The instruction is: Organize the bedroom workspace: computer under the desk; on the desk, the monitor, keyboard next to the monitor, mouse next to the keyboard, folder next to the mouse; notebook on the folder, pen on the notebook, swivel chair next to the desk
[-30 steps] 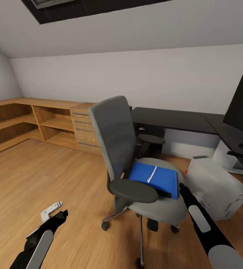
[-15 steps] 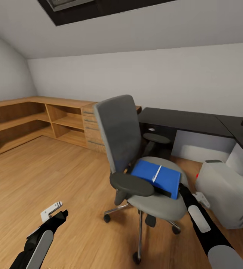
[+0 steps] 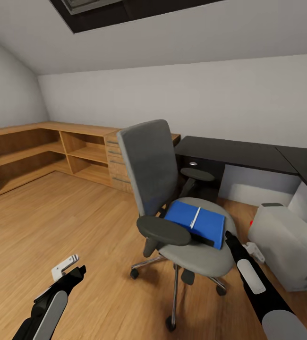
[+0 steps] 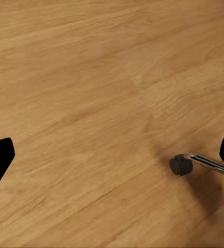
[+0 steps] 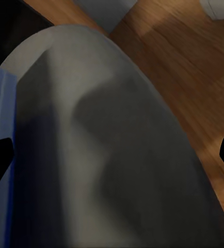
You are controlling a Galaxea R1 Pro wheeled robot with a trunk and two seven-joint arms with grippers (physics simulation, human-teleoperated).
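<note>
Attic bedroom w/ wood floor: folder (image 3: 194, 223) lies flat on swivel chair (image 3: 172, 203) seat, pen (image 3: 195, 218) on top, long axis running away from robot. Right gripper (image 3: 229, 236), jaws apart, sits just beside folder's near-right corner, so right arm is nearer; left gripper (image 3: 71, 269), also apart, hangs over floor well away.

Left hand (image 3: 73, 267) sits low at 7 o'clock with fingers spread wide; right hand (image 3: 230, 237) reaches forward at 4 o'clock, fingers likewise parted
</note>
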